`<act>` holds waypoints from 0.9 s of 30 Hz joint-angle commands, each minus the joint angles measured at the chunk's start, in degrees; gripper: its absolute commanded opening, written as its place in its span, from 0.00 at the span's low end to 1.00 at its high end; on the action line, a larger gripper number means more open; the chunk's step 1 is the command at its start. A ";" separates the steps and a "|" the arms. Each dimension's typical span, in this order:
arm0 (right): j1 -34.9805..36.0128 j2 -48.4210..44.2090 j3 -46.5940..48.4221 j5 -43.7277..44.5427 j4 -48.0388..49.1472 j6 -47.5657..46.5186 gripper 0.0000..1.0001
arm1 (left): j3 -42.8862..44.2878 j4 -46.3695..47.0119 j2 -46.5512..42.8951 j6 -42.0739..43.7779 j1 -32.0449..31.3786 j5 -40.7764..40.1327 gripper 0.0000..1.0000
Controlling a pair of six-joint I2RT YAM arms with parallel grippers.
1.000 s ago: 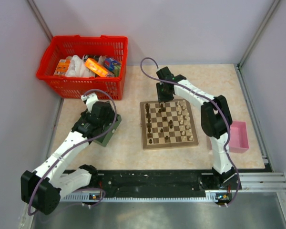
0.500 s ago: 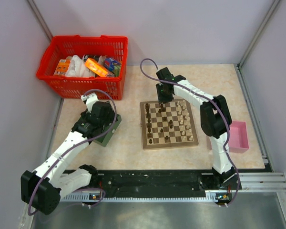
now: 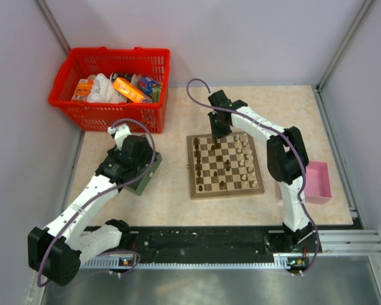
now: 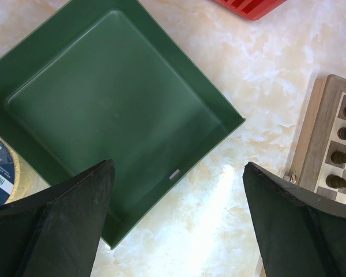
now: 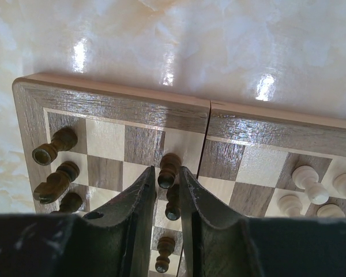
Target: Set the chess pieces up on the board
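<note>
1. Chess pieces (image 3: pixel 227 164) stand on the board (image 3: pixel 225 194), which lies in the middle of the overhead view, between my two arms.
2. Nearest in, my left gripper (image 4: pixel 177 167) hangs with its fingers spread wide and nothing between them. It is over the green tray (image 4: pixel 104 104) at the lower left, just beside the board's left edge. I see no piece in the part of the tray that shows.
3. On the board, pale ones (image 3: pixel 244 154) are gathered toward the right side and dark ones toward the left. Several dark ones stand loose around the middle squares, so I judge the setup partly done. The pieces are too small for me to count those already in place.
4. At the board's far edge, my right gripper (image 5: pixel 168 172) is down among the dark ones. Its fingers (image 5: pixel 139 196) stand at a narrow gap, one on either side of a dark piece (image 5: pixel 169 164) upright between them. The pads look to be touching it, but I cannot tell whether the pinch is firm.
5. What is left, by my reading, is to seat this piece on its edge square and then sort the strays in the middle.
</note>
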 commanded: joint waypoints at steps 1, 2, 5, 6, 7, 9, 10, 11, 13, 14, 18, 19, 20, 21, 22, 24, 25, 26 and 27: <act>-0.46 1.03 1.17 -0.02 0.55 -0.91 0.23 | 1.24 0.76 -0.63 -0.59 0.32 -0.86 0.98; -0.38 1.12 1.00 -0.02 0.47 -0.91 0.23 | 1.24 0.76 -0.71 -0.51 0.32 -0.86 0.98; -0.46 1.12 0.47 -0.10 0.47 -1.00 0.24 | 1.16 0.76 -0.63 -0.50 0.32 -0.78 0.98; -0.46 1.12 0.38 -0.02 0.55 -0.92 0.24 | 1.16 0.68 -0.63 -0.50 0.32 -0.78 0.98; -0.46 1.12 0.29 0.07 0.55 -0.91 0.24 | 1.16 0.68 -0.63 -0.50 0.32 -0.78 0.98; -0.46 1.30 0.12 -0.02 0.73 -1.00 0.24 | 1.07 0.67 -0.71 -0.50 0.32 -0.78 0.98; -0.46 1.30 0.12 -0.02 0.73 -1.09 0.24 | 1.24 0.68 -0.71 -0.42 0.41 -0.78 0.98; -0.38 1.30 0.12 -0.02 0.82 -1.00 0.24 | 1.16 0.68 -0.80 -0.59 0.32 -0.78 0.98; -0.46 1.30 0.21 -0.02 0.82 -1.18 0.24 | 1.15 0.76 -0.54 -0.51 0.41 -0.69 0.98; -0.46 1.30 0.12 -0.10 0.91 -1.09 0.24 | 1.07 0.76 -0.54 -0.59 0.32 -0.69 0.98; -0.37 1.56 0.12 -0.28 0.99 -1.27 0.24 | 1.16 0.85 -0.27 -0.77 0.32 -0.42 0.98; -0.37 1.56 0.12 -0.28 0.99 -1.35 0.24 | 1.24 0.85 -0.27 -0.77 0.32 -0.34 0.98; -0.46 1.65 0.12 -0.28 0.99 -1.27 0.24 | 1.24 0.85 -0.19 -0.77 0.32 -0.34 0.98; -0.46 1.74 0.12 -0.28 1.08 -1.35 0.24 | 1.24 0.85 -0.19 -0.77 0.32 -0.34 0.98; -0.38 1.82 0.12 -0.28 0.99 -1.35 0.24 | 1.24 0.85 -0.19 -0.68 0.41 -0.25 0.98; -0.46 2.09 0.12 -0.28 0.99 -1.44 0.24 | 1.24 0.94 -0.10 -0.51 0.32 -0.33 0.98; -0.46 1.91 0.21 -0.37 0.99 -1.53 0.24 | 1.24 1.11 -0.01 -0.50 0.32 -0.25 0.98; -0.46 2.09 0.21 -0.28 0.99 -1.44 0.24 | 1.33 1.20 0.08 -0.42 0.32 -0.16 0.98; -0.46 2.09 0.12 -0.19 0.99 -1.53 0.24 | 1.42 1.20 0.16 -0.50 0.32 -0.16 0.98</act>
